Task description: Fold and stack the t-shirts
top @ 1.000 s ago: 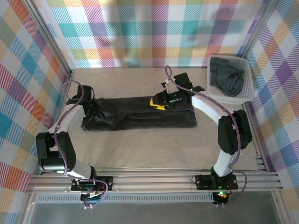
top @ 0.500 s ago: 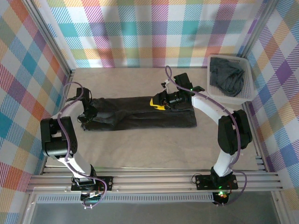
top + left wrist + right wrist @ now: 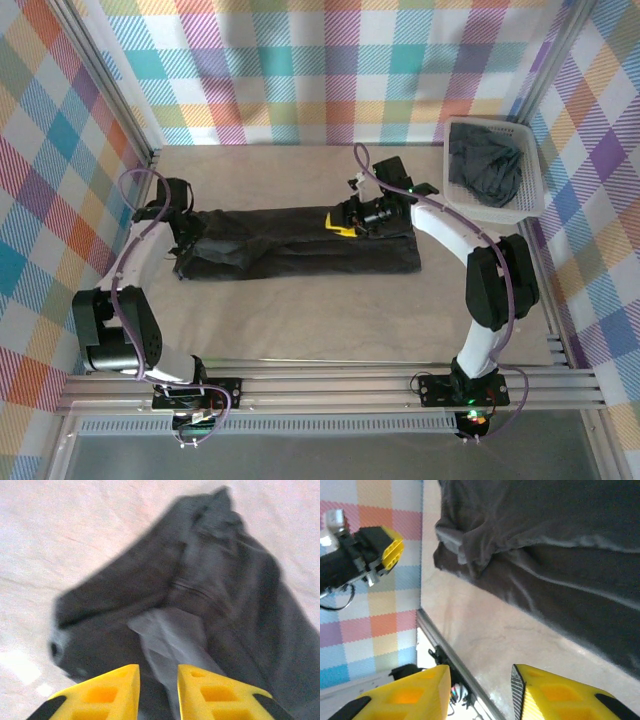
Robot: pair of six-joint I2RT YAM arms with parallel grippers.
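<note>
Mid-fold: the t-shirt point(image 3: 300, 250) is lying as a long band. The left gripper point(image 3: 157, 672) is hovering at its left end and the right gripper point(image 3: 481, 672) above its middle, both spread. The next move is probably calling for an end pinched and carried across.

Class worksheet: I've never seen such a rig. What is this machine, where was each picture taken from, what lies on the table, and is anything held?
Two robot arms stand at the near edge of a table. One picture looks down from above; two come from wrist cameras, showing yellow fingers. A dark t-shirt, folded into a long strip, lies on it. A white basket at far right holds more dark shirts. The left end effector is at the strip's left end, the right end effector near its middle. Both are open, holding nothing.
</note>
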